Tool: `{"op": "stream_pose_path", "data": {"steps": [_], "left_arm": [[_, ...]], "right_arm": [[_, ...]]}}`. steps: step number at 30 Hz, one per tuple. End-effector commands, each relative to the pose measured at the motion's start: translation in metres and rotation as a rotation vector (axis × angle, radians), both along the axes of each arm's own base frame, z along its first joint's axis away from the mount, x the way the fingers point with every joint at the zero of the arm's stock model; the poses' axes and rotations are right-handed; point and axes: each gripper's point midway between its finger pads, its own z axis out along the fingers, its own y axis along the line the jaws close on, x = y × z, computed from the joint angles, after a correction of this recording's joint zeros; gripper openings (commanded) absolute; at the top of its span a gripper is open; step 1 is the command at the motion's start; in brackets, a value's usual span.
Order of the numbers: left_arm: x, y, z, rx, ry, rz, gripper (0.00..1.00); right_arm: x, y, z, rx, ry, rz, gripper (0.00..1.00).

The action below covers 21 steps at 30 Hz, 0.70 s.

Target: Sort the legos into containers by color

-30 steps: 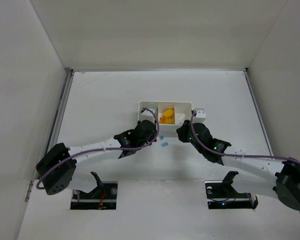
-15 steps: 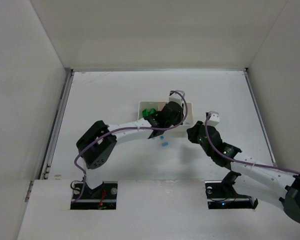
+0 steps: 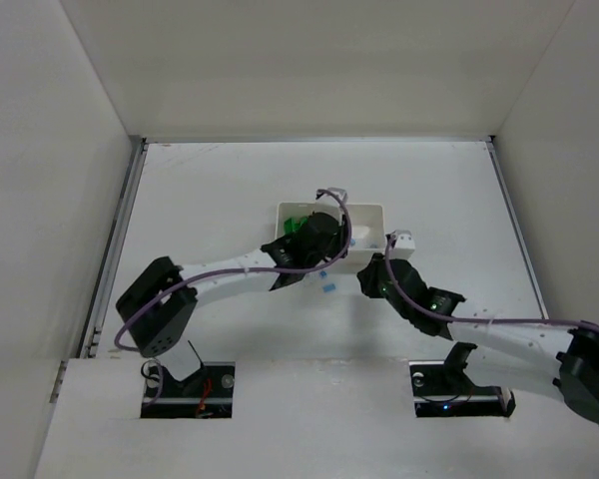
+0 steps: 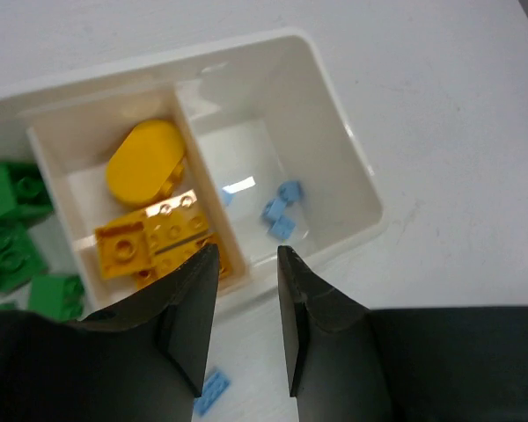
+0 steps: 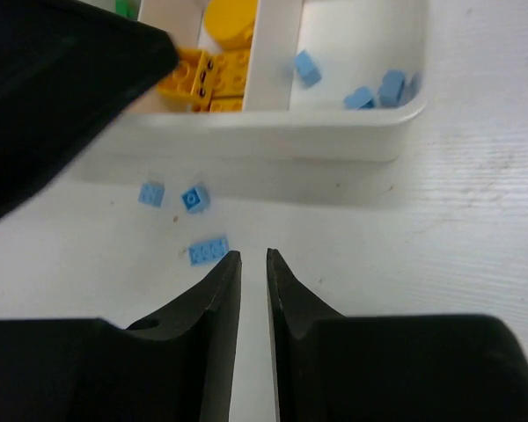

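The white tray [image 3: 371,209] has three compartments: green legos [image 4: 9,237] on the left, yellow ones [image 4: 154,237] in the middle, small blue ones [image 4: 280,211] on the right. My left gripper [image 4: 246,251] hovers over the tray's near wall [image 4: 361,176], jaws slightly open with nothing between them. In front of the tray, three loose blue bricks [image 5: 194,199] lie on the table. My right gripper [image 5: 253,255] is low over the table just right of the blue plate [image 5: 209,251], slightly open and empty. From above, the left gripper [image 3: 324,235] covers the tray's middle and the right gripper [image 3: 371,277] sits near its front right corner.
The left arm's black wrist [image 5: 53,88] fills the upper left of the right wrist view, close above the loose blue bricks [image 3: 328,287]. White walls enclose the table on three sides.
The left gripper swung from the table up over the tray, then drew back a little and parted its jaws. The right gripper shifted only slightly overall.
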Motion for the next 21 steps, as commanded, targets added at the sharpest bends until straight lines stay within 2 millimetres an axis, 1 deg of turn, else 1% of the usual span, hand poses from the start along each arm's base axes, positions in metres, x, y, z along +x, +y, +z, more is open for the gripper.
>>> {"op": "stream_pose_path", "data": {"steps": [1,3,6,8,10,12,15,19,21], "left_arm": [[-0.013,0.036,0.014,-0.024,-0.038,0.064,0.28],[-0.026,0.057,0.005,-0.010,-0.028,0.091,0.26],[-0.043,0.084,-0.009,-0.007,-0.003,0.130,0.26],[-0.051,0.098,-0.021,0.000,0.022,0.157,0.26],[-0.056,0.108,-0.036,0.012,0.054,0.175,0.26],[-0.059,0.112,-0.052,0.030,0.081,0.184,0.27],[-0.060,0.112,-0.072,0.063,0.107,0.185,0.31],[-0.055,0.110,-0.091,0.099,0.117,0.180,0.34],[-0.053,0.106,-0.097,0.107,0.121,0.169,0.35]], "right_arm": [[0.001,0.038,0.013,0.018,-0.032,0.098,0.23],[0.000,0.050,0.007,0.001,-0.024,0.126,0.22],[0.004,0.061,0.002,-0.007,-0.020,0.135,0.23],[0.007,0.064,-0.001,-0.010,-0.017,0.135,0.23],[0.008,0.067,-0.001,-0.013,-0.015,0.135,0.24],[0.009,0.068,-0.002,-0.015,-0.013,0.135,0.24],[0.010,0.069,-0.002,-0.019,-0.014,0.136,0.24],[0.010,0.070,-0.004,-0.023,-0.008,0.137,0.24],[0.011,0.070,-0.008,-0.032,0.001,0.136,0.24]]}}
